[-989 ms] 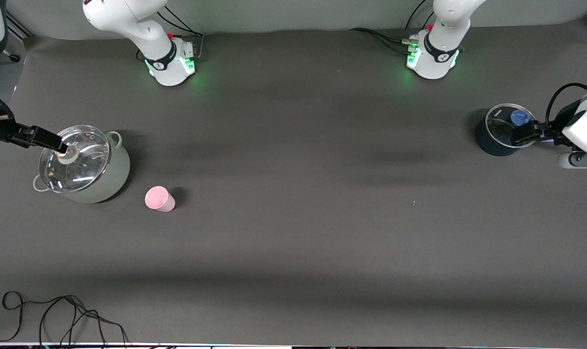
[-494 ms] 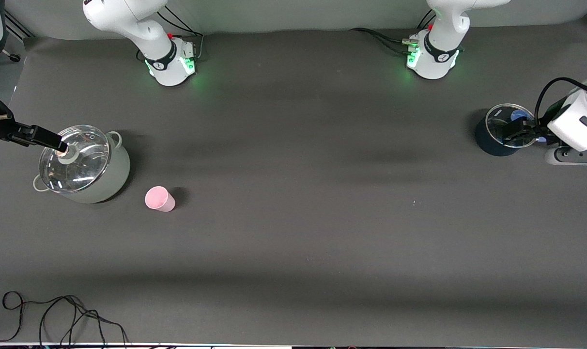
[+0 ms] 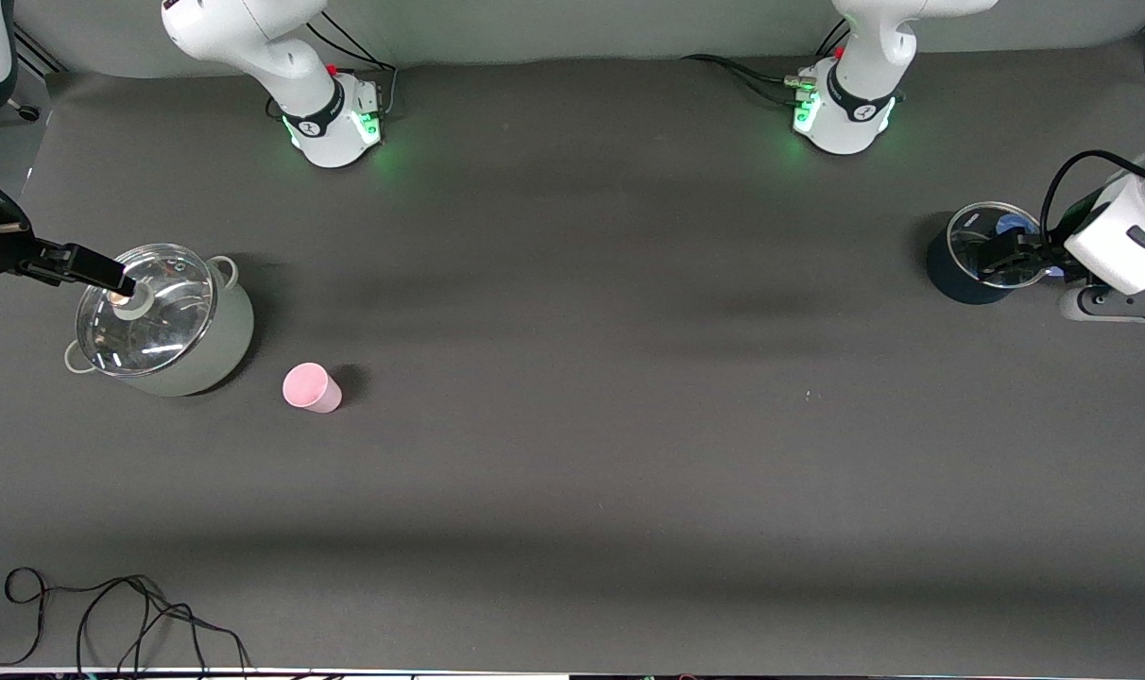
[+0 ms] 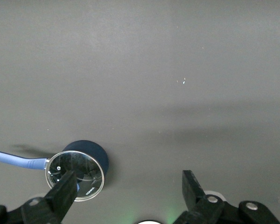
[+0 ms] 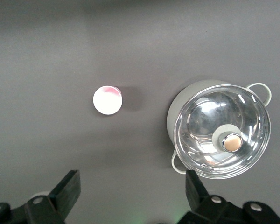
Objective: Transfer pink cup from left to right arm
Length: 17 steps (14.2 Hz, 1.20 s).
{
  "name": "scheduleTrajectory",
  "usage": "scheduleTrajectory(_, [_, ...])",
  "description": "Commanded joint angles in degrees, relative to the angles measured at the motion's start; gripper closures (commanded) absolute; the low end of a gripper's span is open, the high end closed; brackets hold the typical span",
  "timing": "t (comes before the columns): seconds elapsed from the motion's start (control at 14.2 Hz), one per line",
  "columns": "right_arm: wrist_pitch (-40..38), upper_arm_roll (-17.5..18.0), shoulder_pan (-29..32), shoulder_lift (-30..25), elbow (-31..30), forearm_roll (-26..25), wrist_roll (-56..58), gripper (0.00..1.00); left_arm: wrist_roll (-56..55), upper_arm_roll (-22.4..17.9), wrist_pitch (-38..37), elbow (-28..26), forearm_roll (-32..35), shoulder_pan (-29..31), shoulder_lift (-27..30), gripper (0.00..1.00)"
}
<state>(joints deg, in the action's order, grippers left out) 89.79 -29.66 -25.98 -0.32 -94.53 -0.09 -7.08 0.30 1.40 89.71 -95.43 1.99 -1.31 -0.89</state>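
Observation:
The pink cup (image 3: 310, 387) stands on the dark table, apart from both grippers, beside a silver pot and nearer to the front camera than it. It also shows in the right wrist view (image 5: 107, 100). My right gripper (image 3: 119, 280) hangs over the silver pot's glass lid at the right arm's end of the table. Its jaws stand wide open and empty in the right wrist view (image 5: 133, 179). My left gripper (image 3: 1002, 257) hangs over a dark blue saucepan at the left arm's end. It is open and empty in the left wrist view (image 4: 128, 179).
The silver pot (image 3: 225, 348) with a glass lid and two side handles also shows in the right wrist view (image 5: 173, 116). The dark blue saucepan (image 3: 946, 283) has a glass lid and a blue handle (image 4: 18, 161). A loose black cable (image 3: 110, 614) lies at the near edge.
My left gripper has shifted a little over the saucepan toward the table's middle, and its wrist has turned. My right gripper has barely moved. The cup has not moved.

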Motion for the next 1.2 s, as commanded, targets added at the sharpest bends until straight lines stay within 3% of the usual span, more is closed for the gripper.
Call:
scheduleTrajectory(0.0, [-0.76, 9.15, 8.99, 0.14, 0.84, -0.87, 0.93, 0.0, 0.14, -1.23, 0.56, -0.19, -0.5, -1.24, 0.45, 0.0])
scheduleTrajectory(0.35, [-0.67, 25.5, 24.9, -0.56, 0.66, -1.05, 0.93, 0.01, 0.05, 1.22, 1.34, -0.19, -0.59, 1.3, 0.36, 0.0])
scheduleTrajectory(0.57, [-0.24, 32.72, 32.55, -1.61, 0.31, -1.05, 1.02, 0.0, -0.22, 1.59, 1.43, -0.19, -0.59, 1.31, 0.27, 0.0])
scheduleTrajectory(1.13, [-0.32, 31.33, 26.69, -1.44, 2.5, -1.05, -0.65, 0.0, 0.58, 1.5, 1.43, -0.11, -0.67, 1.57, 0.27, 0.0])
